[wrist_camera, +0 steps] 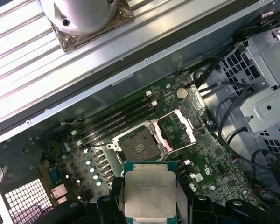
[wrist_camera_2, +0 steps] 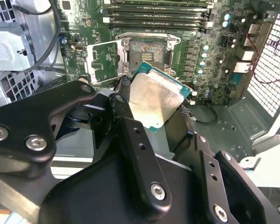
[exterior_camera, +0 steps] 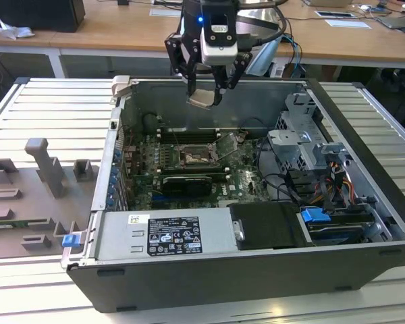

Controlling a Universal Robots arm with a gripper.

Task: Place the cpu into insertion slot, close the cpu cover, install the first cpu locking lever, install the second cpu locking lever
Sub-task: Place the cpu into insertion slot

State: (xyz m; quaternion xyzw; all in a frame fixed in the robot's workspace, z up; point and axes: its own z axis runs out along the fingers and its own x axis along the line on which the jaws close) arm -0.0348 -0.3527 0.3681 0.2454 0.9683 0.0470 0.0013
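The gripper (exterior_camera: 206, 91) hangs above the open computer case (exterior_camera: 189, 283), its jaws clenched on the cpu (exterior_camera: 201, 100). In both wrist views the jaws pinch the chip by two opposite edges, and its pale metal face (wrist_camera_2: 154, 100) is turned up toward the cameras. That hold probably keeps anything from touching the contact side underneath.

On the exterior view's clock face, the cpu sits at about twelve o'clock from the insertion slot (exterior_camera: 192, 156). It is in the air and well apart from the slot, so it has not been placed.

The slot lies on the green motherboard (exterior_camera: 243, 181) with its dark centre bare, as the first wrist view (wrist_camera: 140, 148) and the second wrist view (wrist_camera_2: 147, 51) both show. The cpu cover (exterior_camera: 228, 145) is swung back on its hinge edge and lies at about two o'clock from the slot in the exterior view. It seems to be open so that the chip has free passage down. It shows as a silvery frame (wrist_camera: 179, 130) beside the socket, not over it.

Whether the thin locking levers are released I cannot tell.

The case rests on a ribbed metal desk (exterior_camera: 47, 101). A grey fixture tray (exterior_camera: 40, 196) stands at about nine o'clock from the case. No step of the task looks finished; the work stands at carrying the chip above the board.
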